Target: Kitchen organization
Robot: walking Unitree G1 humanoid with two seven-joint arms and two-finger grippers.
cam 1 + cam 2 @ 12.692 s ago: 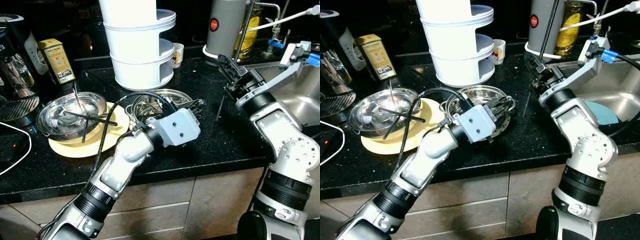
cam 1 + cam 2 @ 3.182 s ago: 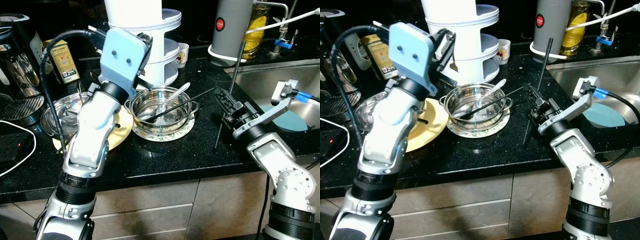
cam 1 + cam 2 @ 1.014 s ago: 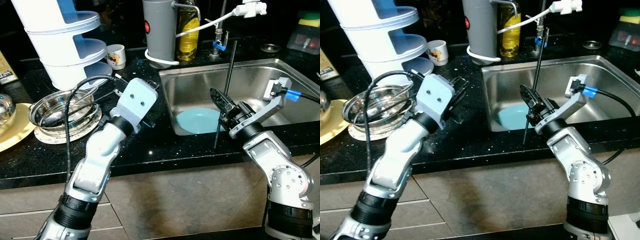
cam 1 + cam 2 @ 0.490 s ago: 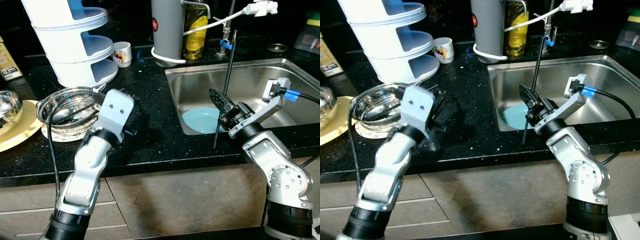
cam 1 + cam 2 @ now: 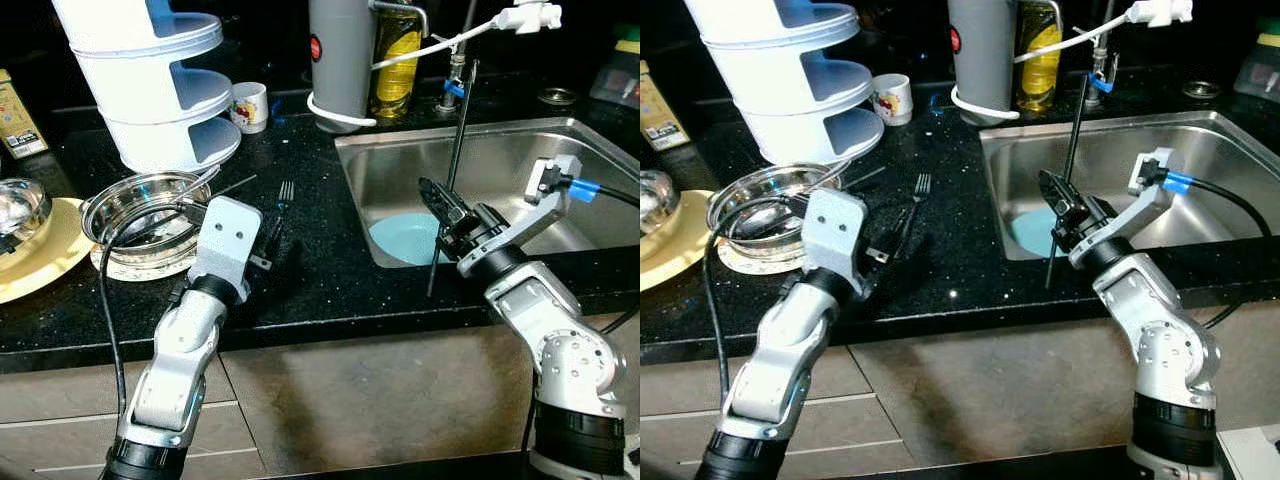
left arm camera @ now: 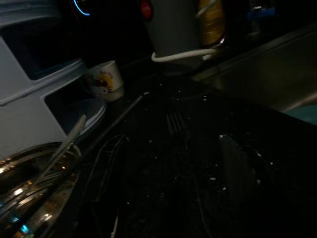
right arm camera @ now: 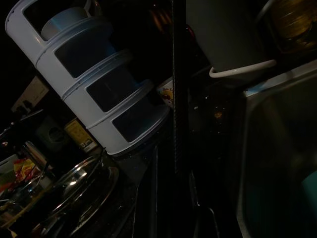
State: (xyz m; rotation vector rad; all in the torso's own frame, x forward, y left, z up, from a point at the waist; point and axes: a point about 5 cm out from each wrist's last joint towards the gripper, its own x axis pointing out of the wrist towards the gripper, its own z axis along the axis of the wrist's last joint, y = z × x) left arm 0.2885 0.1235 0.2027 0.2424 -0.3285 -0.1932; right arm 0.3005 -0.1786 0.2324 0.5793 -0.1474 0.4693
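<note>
Left tool point(image 5: 262, 243) hangs spread, having just laid the fork point(image 5: 281, 203) on the surface point(image 5: 320, 270); my right tool point(image 5: 447, 215) still pinches a black rod point(image 5: 455, 160).

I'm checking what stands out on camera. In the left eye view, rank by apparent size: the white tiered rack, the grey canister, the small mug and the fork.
1. white tiered rack
2. grey canister
3. small mug
4. fork; the fork is longer but much thinner.

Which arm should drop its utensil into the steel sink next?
Right. The right gripper is shut on a long black stick and hangs at the steel sink's front edge, over the round blue plate. The left gripper sits over the black counter, near the fork.
</note>
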